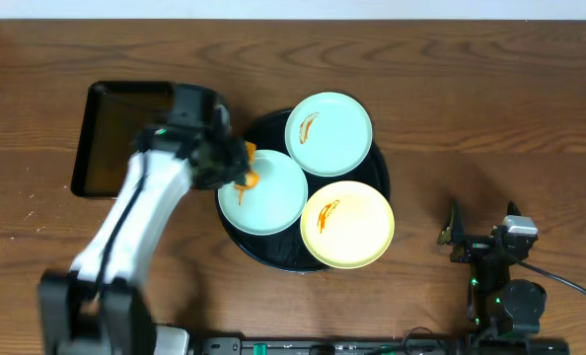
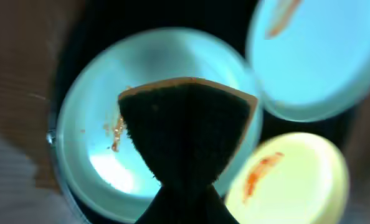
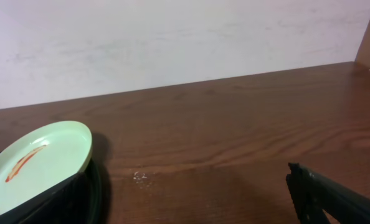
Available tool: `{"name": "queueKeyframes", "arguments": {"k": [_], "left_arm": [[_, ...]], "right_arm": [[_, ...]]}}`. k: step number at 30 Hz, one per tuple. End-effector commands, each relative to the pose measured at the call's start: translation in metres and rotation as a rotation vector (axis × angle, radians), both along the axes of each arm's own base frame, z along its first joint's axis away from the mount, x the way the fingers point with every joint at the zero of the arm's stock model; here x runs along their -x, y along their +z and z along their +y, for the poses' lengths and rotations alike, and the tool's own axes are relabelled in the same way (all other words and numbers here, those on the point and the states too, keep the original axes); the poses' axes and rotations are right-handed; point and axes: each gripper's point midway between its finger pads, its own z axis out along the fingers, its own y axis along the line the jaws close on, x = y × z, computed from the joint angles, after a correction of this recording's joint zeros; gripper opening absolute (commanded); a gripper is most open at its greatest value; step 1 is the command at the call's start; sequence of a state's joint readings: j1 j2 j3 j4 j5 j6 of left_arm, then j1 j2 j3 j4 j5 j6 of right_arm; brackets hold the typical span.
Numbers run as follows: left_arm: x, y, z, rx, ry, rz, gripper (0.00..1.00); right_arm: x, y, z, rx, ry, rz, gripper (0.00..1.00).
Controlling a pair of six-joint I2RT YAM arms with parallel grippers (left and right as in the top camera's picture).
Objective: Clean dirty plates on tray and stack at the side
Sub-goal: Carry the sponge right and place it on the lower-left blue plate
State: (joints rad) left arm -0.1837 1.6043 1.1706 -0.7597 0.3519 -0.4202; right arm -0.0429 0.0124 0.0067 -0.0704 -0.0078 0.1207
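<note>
Three plates lie on the round black tray (image 1: 383,176). The left mint-blue plate (image 1: 273,202) has an orange smear (image 2: 116,132). The far mint-blue plate (image 1: 329,133) and the pale yellow plate (image 1: 350,225) each carry an orange-brown streak. My left gripper (image 1: 232,166) is shut on a sponge (image 2: 185,130), dark green with an orange edge, held over the left plate's far-left part. My right gripper (image 1: 453,235) is open and empty above the table to the right of the tray. Both of its fingers (image 3: 328,199) show in the right wrist view, with the far mint-blue plate (image 3: 35,165) at left.
A smaller rectangular black tray (image 1: 106,138) sits at the left, behind my left arm. Bare wood table (image 1: 490,118) lies between the round tray and my right gripper. A white wall (image 3: 172,37) stands behind the table.
</note>
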Motion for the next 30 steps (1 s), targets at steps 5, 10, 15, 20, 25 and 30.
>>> {"name": "queueKeyframes", "arguments": {"k": [5,10,15,20,25,30], "left_arm": [[0.014,-0.065,-0.010,-0.046,0.049,0.215,0.08],[0.015,-0.054,-0.026,0.056,0.025,0.216,0.38],[0.013,-0.050,-0.027,0.058,-0.031,0.188,0.66],[-0.007,-0.004,-0.019,0.047,-0.060,0.046,0.69],[-0.027,0.077,0.048,-0.131,0.109,-0.253,0.77],[-0.020,0.129,0.093,-0.174,0.258,-0.405,0.80]], "right_arm": [[0.000,-0.001,-0.001,0.013,-0.002,0.002,0.99],[0.000,-0.001,-0.001,0.013,-0.002,0.002,0.99],[0.000,-0.001,-0.001,0.013,-0.002,0.002,0.99],[0.000,-0.001,-0.001,0.013,-0.002,0.002,0.99],[0.000,-0.001,-0.001,0.013,-0.002,0.002,0.99],[0.000,-0.001,-0.001,0.013,-0.002,0.002,0.99]]}}
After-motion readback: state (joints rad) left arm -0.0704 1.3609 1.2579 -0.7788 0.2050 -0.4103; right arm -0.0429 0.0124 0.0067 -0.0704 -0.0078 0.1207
